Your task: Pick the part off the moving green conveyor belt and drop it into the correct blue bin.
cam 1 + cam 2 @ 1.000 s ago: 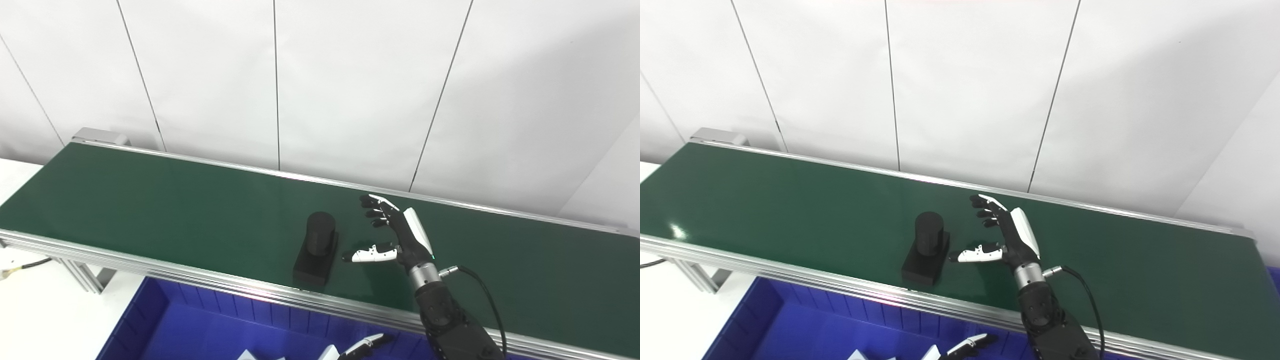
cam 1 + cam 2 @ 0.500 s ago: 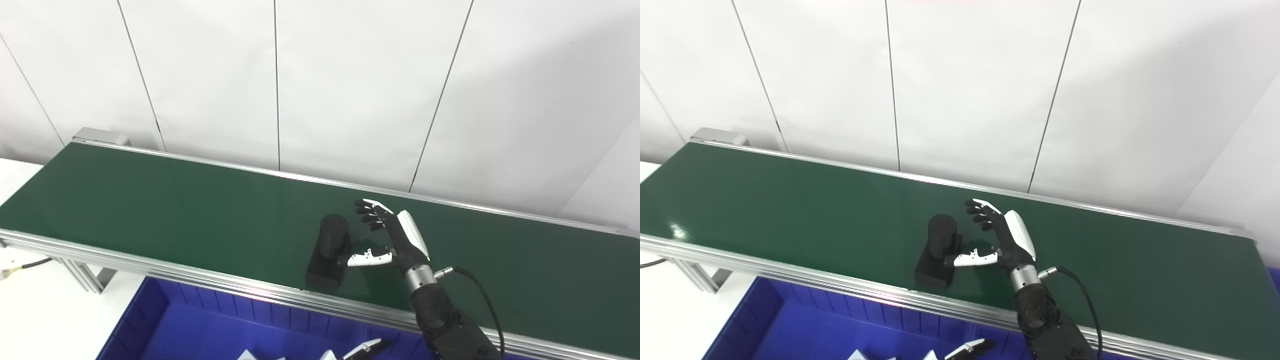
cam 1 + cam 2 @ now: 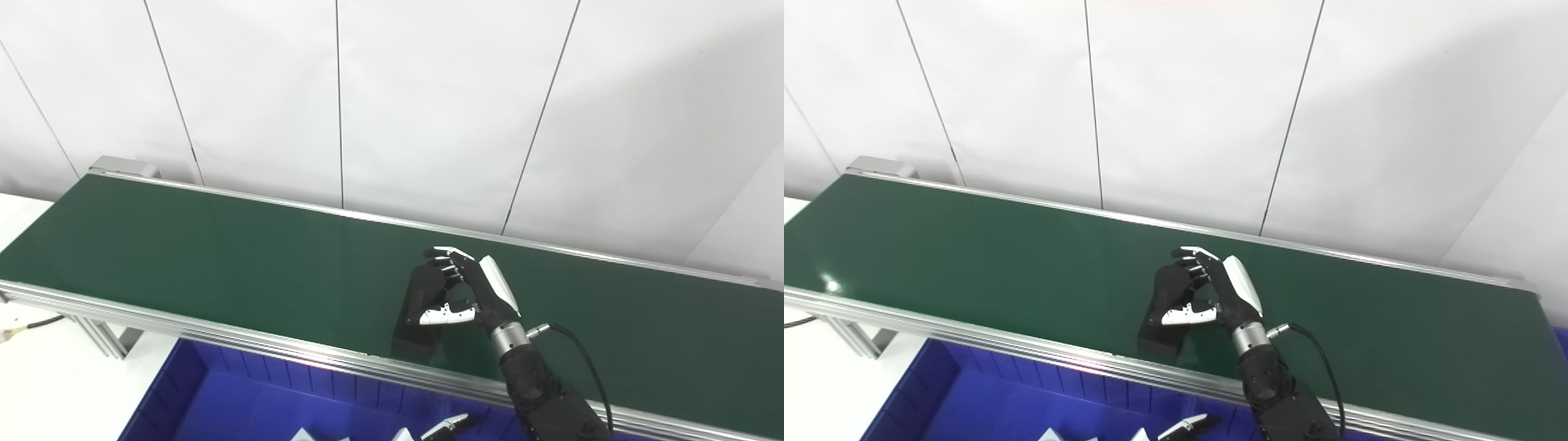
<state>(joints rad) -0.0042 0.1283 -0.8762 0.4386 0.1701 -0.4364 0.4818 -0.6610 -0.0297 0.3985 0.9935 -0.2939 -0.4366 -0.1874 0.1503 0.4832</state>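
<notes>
A black part [image 3: 419, 306], made of an upright cylinder on a flat rectangular base, is seen on the green conveyor belt [image 3: 214, 251], near the belt's front rail and a little right of the middle of its length. Its surface is matte and dark, so little detail can be made out where the cylinder meets the base.

To the left of the part, a long stretch of bare belt is left open as far as the belt's left end, where a grey metal housing [image 3: 122, 165] is fixed at the far corner. The belt is bordered by a silver rail [image 3: 184, 327] along the front and by another along the back, close to the white panelled wall [image 3: 429, 92]. Below the front rail, a blue bin [image 3: 257, 404] is set; its ribbed inner wall is seen, and pale pieces [image 3: 318, 436] lie at the picture's bottom edge, too cropped to be identified.

The right hand [image 3: 468, 294] is curled around the cylinder: its fingers [image 3: 444, 260] are bent over the far side and the black-tipped white thumb [image 3: 444, 315] is laid across the near side, so the part is enclosed between them. Whether it is gripped firmly cannot be told.

Only the fingertips of the left hand [image 3: 447, 425] show, over the bin at the bottom edge; their state cannot be told. To the right of the hand, more bare belt extends to the frame's edge.
</notes>
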